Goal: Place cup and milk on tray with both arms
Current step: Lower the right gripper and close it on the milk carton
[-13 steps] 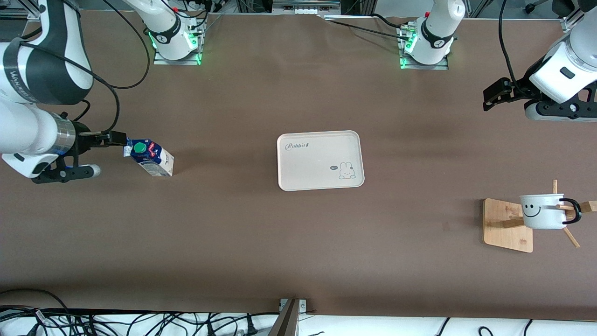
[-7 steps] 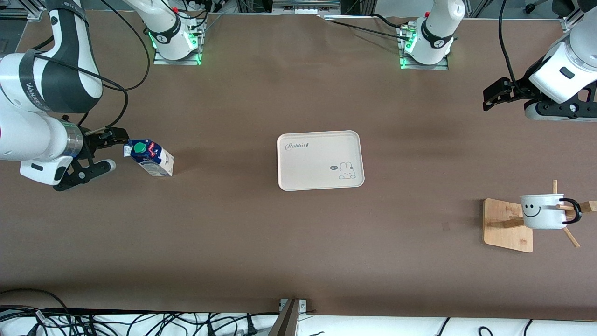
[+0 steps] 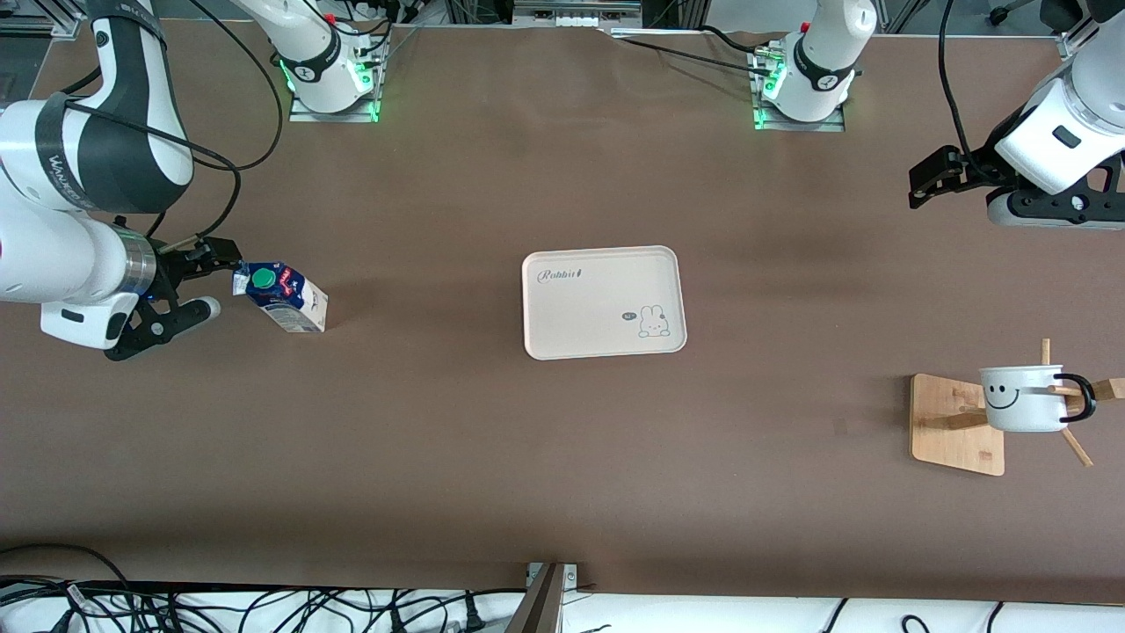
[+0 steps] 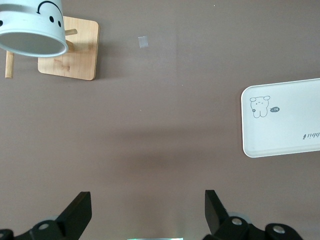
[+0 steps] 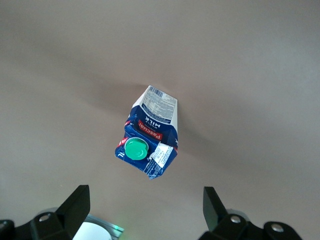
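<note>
1. At the right arm's end of the table, the right gripper (image 3: 198, 281) hangs just beside the milk (image 3: 283, 299), jaws spread wide and holding nothing. The carton stands on the table, green cap up, well apart from the tray.
2. In the middle of the table lies the tray (image 3: 603, 301), bare, bunny drawing at the corner nearer the front camera.
3. At the left arm's end, the cup (image 3: 1022, 397) hangs on a peg of a wooden rack (image 3: 956, 424), smiley face showing, black handle hooked over the peg.
4. Above the table near that end, farther up than the rack, the left gripper (image 3: 932, 180) hovers wide open and empty (this arm seems to be waiting).
5. Step in hand, as I judge it: the reach for the milk. Nothing is on the tray yet.
6. The next move calls for bringing the open jaws around the carton's body, below the sloped top, then closing squarely so it does not tip.
7. The right wrist view shows the carton's label and cap from above, centred between the jaws' tips; the front view does not show that alignment.
8. The left wrist view shows the cup's white inside and the rack's square base.
</note>
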Robot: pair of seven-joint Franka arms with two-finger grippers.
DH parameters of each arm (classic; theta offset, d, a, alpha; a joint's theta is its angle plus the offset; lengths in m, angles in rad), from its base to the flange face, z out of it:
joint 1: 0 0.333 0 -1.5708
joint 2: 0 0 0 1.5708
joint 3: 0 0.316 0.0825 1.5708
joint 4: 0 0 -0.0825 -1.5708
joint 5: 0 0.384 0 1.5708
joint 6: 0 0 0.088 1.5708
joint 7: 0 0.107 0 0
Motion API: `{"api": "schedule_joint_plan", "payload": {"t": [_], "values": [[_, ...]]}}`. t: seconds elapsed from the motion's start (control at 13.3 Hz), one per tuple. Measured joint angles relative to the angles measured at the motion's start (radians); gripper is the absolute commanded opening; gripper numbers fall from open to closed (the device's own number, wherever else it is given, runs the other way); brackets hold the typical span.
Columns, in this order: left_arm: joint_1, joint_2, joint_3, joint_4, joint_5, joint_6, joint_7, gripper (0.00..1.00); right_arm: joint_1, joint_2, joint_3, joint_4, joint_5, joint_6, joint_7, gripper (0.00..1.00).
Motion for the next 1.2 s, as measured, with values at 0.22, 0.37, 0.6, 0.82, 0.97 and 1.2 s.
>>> {"api": "schedule_joint_plan", "payload": {"t": [0.22,0.37,0.6,0.82,0.97,1.2], "values": [[0.0,0.0,0.0,0.0,0.0,0.0,0.0,1.0,-0.007,0.016,-0.005,-0.001,0.0,0.002,-0.218,1.0],[0.0,0.0,0.0,0.0,0.0,0.0,0.0,1.0,-0.017,0.037,-0.008,-0.001,0.0,0.008,-0.349,1.0],[0.0,0.0,0.0,0.0,0.0,-0.001,0.0,1.0,-0.02,0.07,-0.009,-0.002,0.0,0.032,-0.53,1.0],[0.0,0.0,0.0,0.0,0.0,-0.003,0.0,1.0,-0.02,0.108,-0.008,-0.003,0.0,0.062,-0.641,1.0],[0.0,0.0,0.0,0.0,0.0,-0.004,0.0,1.0,-0.02,0.128,-0.008,-0.003,0.0,0.071,-0.679,1.0],[0.0,0.0,0.0,0.0,0.0,-0.004,0.0,1.0,-0.02,0.142,-0.004,-0.025,0.006,0.065,-0.722,1.0]]}}
